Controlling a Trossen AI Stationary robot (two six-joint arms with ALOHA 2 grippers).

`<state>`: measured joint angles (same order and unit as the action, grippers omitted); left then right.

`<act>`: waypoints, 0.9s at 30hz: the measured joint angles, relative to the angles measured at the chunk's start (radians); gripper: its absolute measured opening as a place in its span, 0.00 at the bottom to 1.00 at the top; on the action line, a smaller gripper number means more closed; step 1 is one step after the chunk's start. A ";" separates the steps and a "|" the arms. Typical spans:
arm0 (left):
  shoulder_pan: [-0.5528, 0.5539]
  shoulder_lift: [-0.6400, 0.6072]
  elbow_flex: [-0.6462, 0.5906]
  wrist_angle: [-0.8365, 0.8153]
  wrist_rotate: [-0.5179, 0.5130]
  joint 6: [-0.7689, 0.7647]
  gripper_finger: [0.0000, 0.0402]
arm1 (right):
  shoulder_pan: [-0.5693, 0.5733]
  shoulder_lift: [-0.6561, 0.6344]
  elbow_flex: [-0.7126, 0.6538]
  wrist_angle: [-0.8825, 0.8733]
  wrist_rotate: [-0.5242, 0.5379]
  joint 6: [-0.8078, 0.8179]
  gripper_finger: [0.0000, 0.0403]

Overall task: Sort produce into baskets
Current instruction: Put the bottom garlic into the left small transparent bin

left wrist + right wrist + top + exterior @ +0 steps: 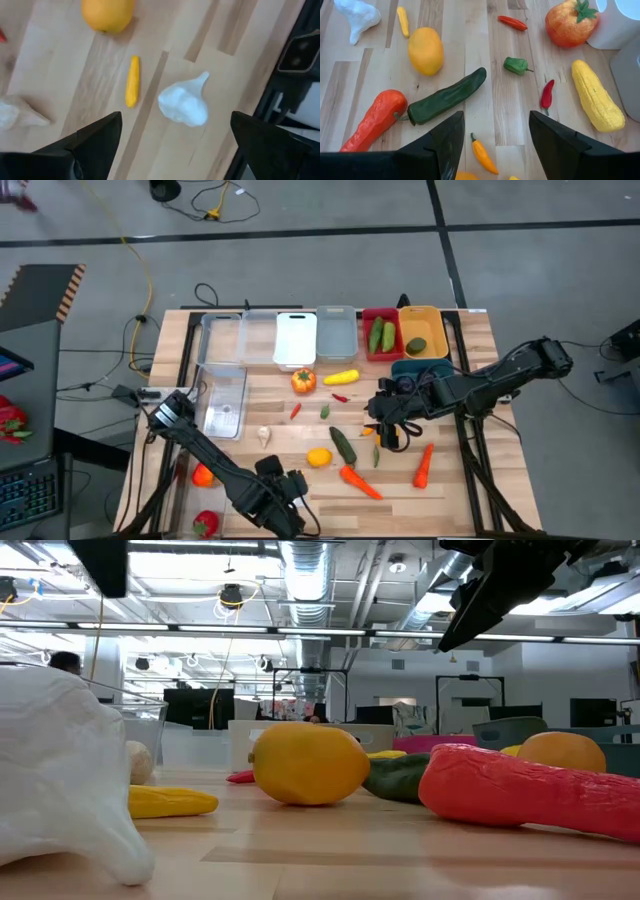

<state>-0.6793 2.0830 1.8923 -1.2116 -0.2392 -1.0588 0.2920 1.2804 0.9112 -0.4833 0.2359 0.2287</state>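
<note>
The tabletop (450,500) carried a row of baskets (335,335) along its far edge, with the produce scattered nearer than that row. Taking the dark cucumber (343,445) as landmark: the red basket (381,334) with two green pieces and the yellow basket (423,332) with one lay well beyond it, the white basket (296,340) beyond and to its left. The left arm was moving near the front middle of the table, a short way front-left of the cucumber, its gripper (172,135) hanging with fingers spread over a garlic (184,103) and holding nothing. The right gripper (495,132) hovered just right of the cucumber, fingers parted and empty, with the cucumber (446,96) off to the left of the gap between them. Around the cucumber lay a carrot (359,481) just nearer, a lemon (318,457) to its left, a yellow squash (340,377) and a tomato (303,380) beyond it, and small chilies (547,94) close by. The step in hand looked like picking the garlic with the left gripper. To do it well, the left gripper should probably line its fingers across the garlic's bulb, descend straight, and keep clear of the yellow chili beside it, since a slanted grip might roll the smooth piece away.
</note>
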 joint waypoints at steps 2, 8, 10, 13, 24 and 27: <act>0.011 0.002 0.000 0.018 -0.012 0.000 0.89 | 0.000 0.000 0.000 0.000 0.000 0.000 0.62; 0.022 0.031 0.001 0.037 0.009 -0.025 0.89 | 0.000 0.000 0.000 0.001 0.000 0.000 0.62; 0.025 0.049 0.000 0.045 0.036 -0.031 0.89 | 0.000 0.000 0.000 0.001 0.000 0.000 0.62; 0.027 0.063 0.000 0.054 0.053 -0.054 0.89 | 0.000 0.000 0.000 0.003 0.000 0.000 0.62; 0.029 0.122 0.001 0.043 0.059 -0.103 0.89 | 0.000 0.000 0.000 0.018 0.000 0.000 0.62; 0.029 0.147 0.000 0.043 0.067 -0.106 0.89 | 0.000 0.000 0.000 0.024 0.000 0.000 0.62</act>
<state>-0.6499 2.2303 1.8923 -1.1683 -0.1719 -1.1645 0.2920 1.2804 0.9112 -0.4595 0.2359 0.2291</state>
